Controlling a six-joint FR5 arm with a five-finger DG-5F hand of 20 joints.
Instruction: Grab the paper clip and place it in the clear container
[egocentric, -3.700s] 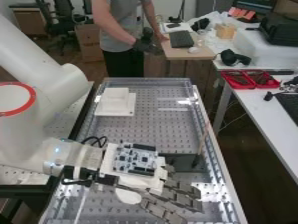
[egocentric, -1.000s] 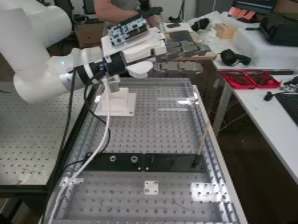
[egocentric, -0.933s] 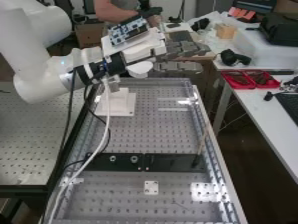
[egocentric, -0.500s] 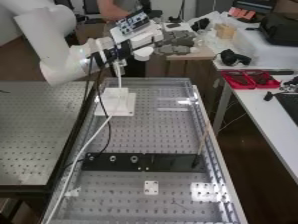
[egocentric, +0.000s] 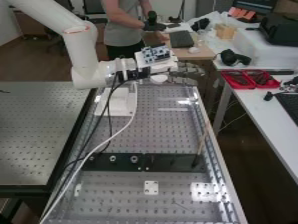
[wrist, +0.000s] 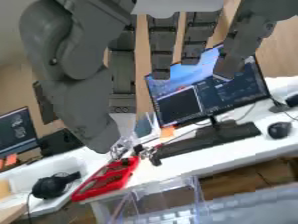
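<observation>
Perforated metal surfaces the table (egocentric: 159, 131), a dark strip (egocentric: 174, 162) running across it and a white block (egocentric: 121, 106) standing toward its far left corner. Above the far edge hangs the hand (egocentric: 186, 73), relaxed, fingers extended. The clear container (wrist: 158, 202) sits at the far end; the paper clip's whereabouts are too small to tell.
</observation>
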